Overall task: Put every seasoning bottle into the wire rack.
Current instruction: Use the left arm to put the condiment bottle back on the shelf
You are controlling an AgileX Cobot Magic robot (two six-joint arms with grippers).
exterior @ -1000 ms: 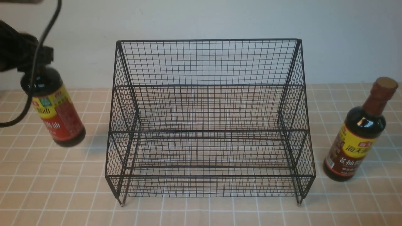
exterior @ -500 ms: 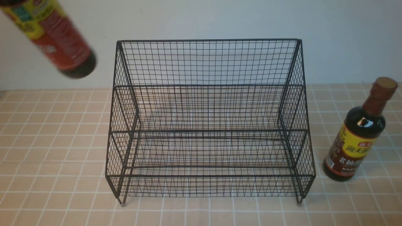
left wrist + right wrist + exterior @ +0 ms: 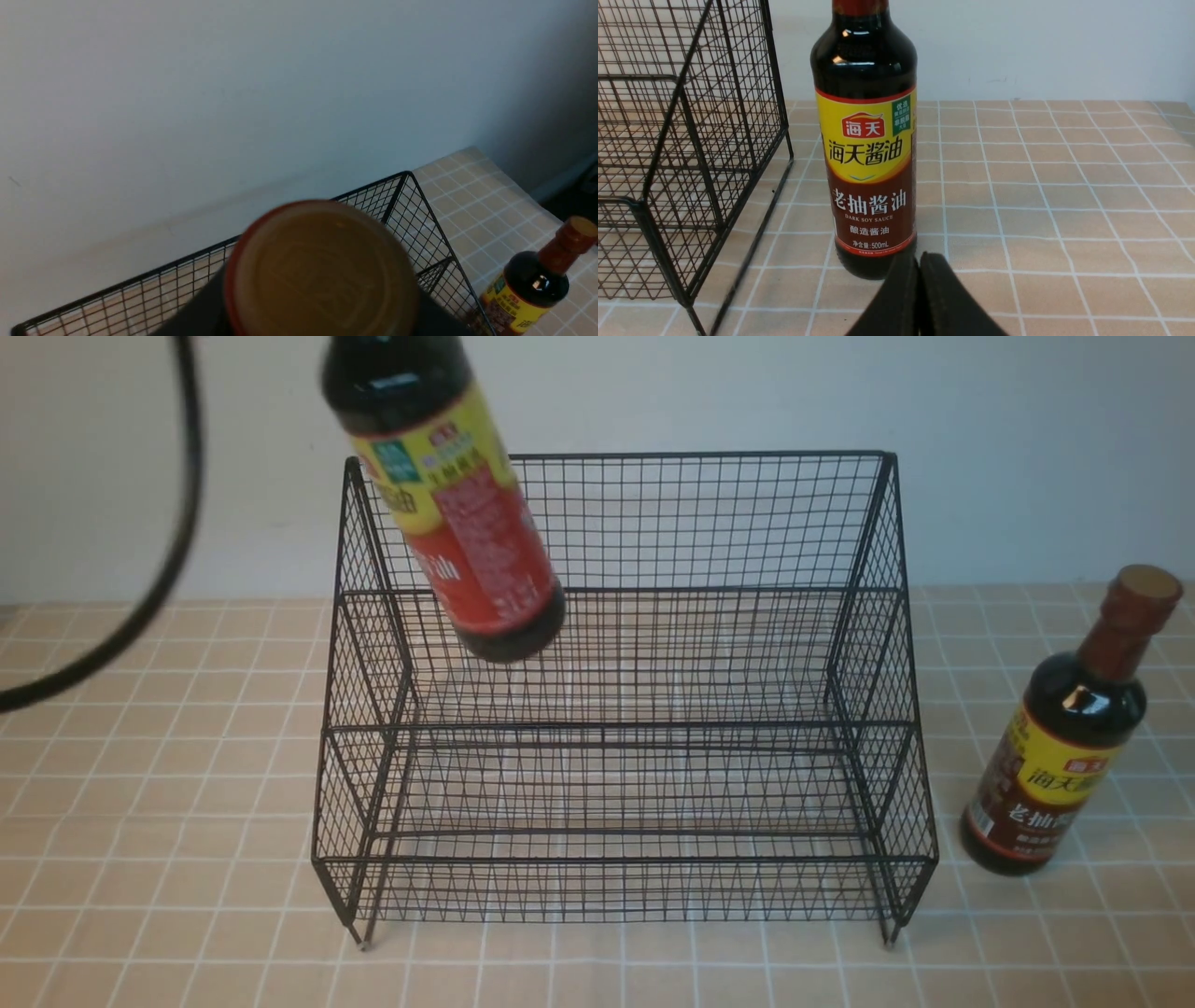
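The yellow-over-red seasoning bottle hangs tilted in the air in front of the upper left part of the wire rack, its base over the upper shelf. My left gripper is shut on its neck. The left wrist view shows the tan cap from above, with dark fingers beside it. In the front view the gripper itself is above the picture's edge. The yellow-over-brown seasoning bottle stands upright on the table right of the rack. My right gripper is shut and empty, low in front of that bottle.
A black cable curves down at the left of the front view. The rack's right side stands a short gap from the standing bottle. The tiled table extends on both sides, with a white wall behind.
The held bottle has swung from the upper left corner rightward and down, from beside the rack to over its left part. The right arm and the other bottle have not moved.
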